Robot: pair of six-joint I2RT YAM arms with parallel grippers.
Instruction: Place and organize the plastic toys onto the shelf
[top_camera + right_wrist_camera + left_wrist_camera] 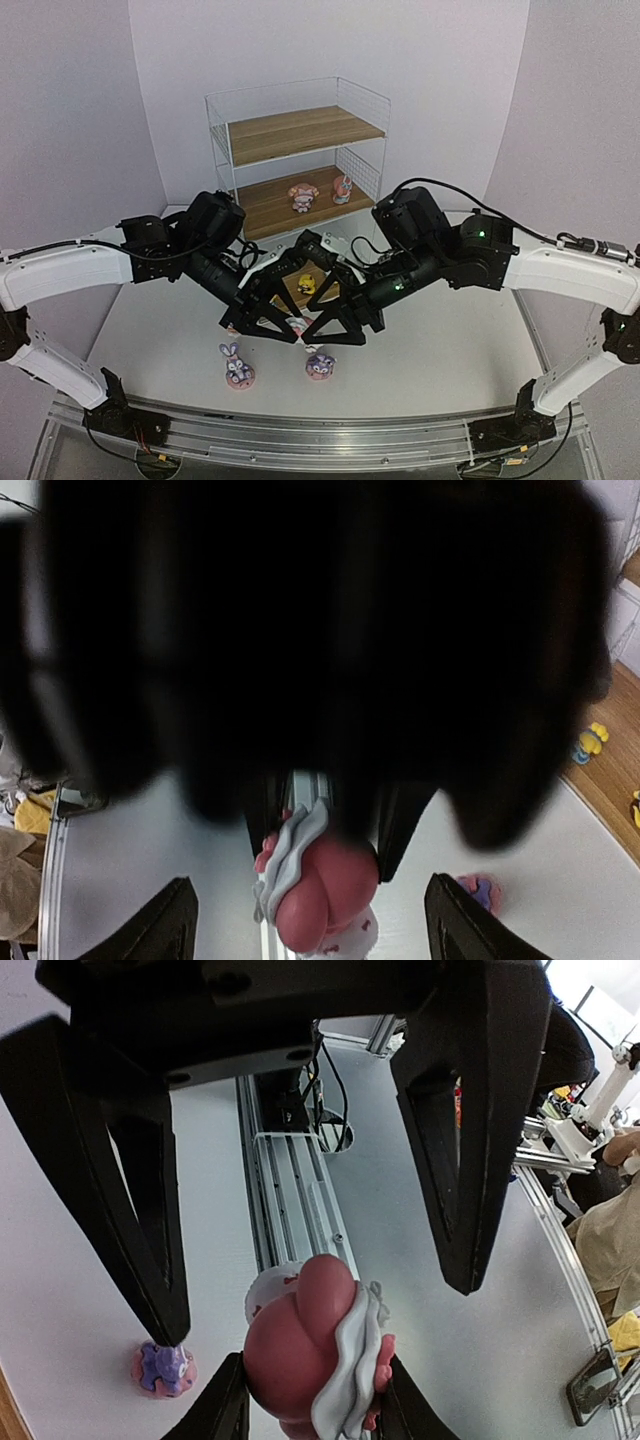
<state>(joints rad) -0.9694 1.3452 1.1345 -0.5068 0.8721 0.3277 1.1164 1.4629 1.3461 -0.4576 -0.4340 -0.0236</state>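
Item: 1 pink-white figurine (310,1360), held above the table (450,340), on the near side of the shelf (300,135). Left gripper (312,1400) clamped on its sides; right gripper (310,882) spread wide around it, apart. Likely light, rigid, glossy: you should grip the round body, not the frill.

Pink-white figurine (300,1360) gripped in jaws; several others (303,196) on the shelf (300,130).

No writing, label, brand mark, number or sign can be read in any of the views, neither on the pink toy (300,1355), nor on the shelf (300,135), nor on the pale surface (150,340).
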